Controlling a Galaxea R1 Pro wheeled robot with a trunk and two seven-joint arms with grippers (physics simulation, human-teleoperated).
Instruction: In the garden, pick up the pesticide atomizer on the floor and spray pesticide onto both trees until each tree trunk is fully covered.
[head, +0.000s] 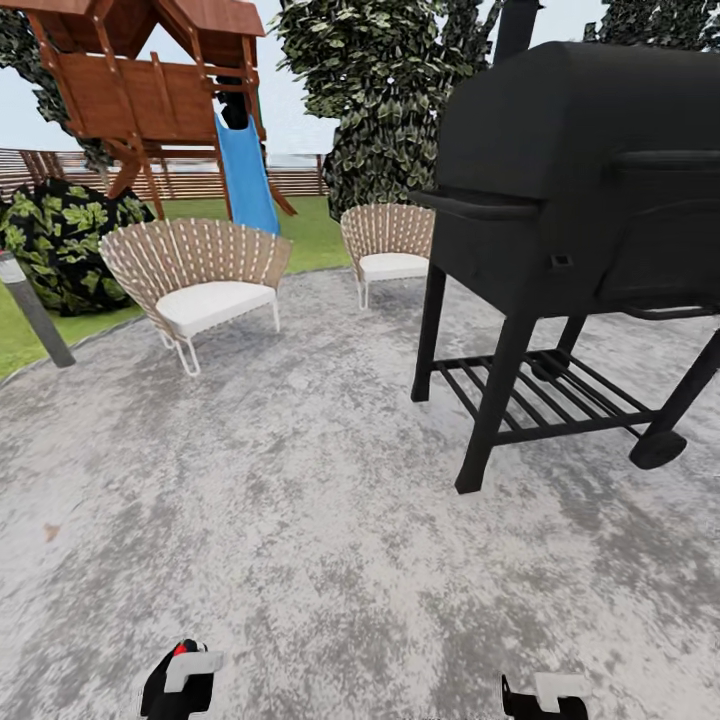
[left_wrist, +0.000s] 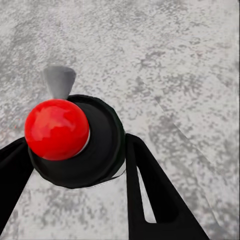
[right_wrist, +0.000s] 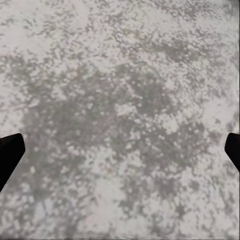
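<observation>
The pesticide atomizer (left_wrist: 75, 145), a small dark bottle with a round red top (left_wrist: 56, 129) and a grey nozzle, sits between the black fingers (left_wrist: 150, 185) of my left gripper (left_wrist: 75, 142), which is shut on it. At the head view's bottom edge the left gripper (head: 180, 685) shows with the bottle's red top (head: 180, 648) peeking above it. My right gripper (head: 545, 695) hangs low over the grey concrete floor (head: 300, 500), open and empty, its fingertips (right_wrist: 10, 152) wide apart. The two pale-trunked trees are out of view.
A big black grill (head: 580, 200) on legs stands close at the right. Two wicker chairs (head: 200, 275) (head: 388, 245) sit at the paving's far edge. Beyond lie the lawn (head: 312, 228), a wooden playset with a blue slide (head: 245, 175), dark leafy trees (head: 385, 90), a bush (head: 60, 235) and the slat fence (head: 295, 180).
</observation>
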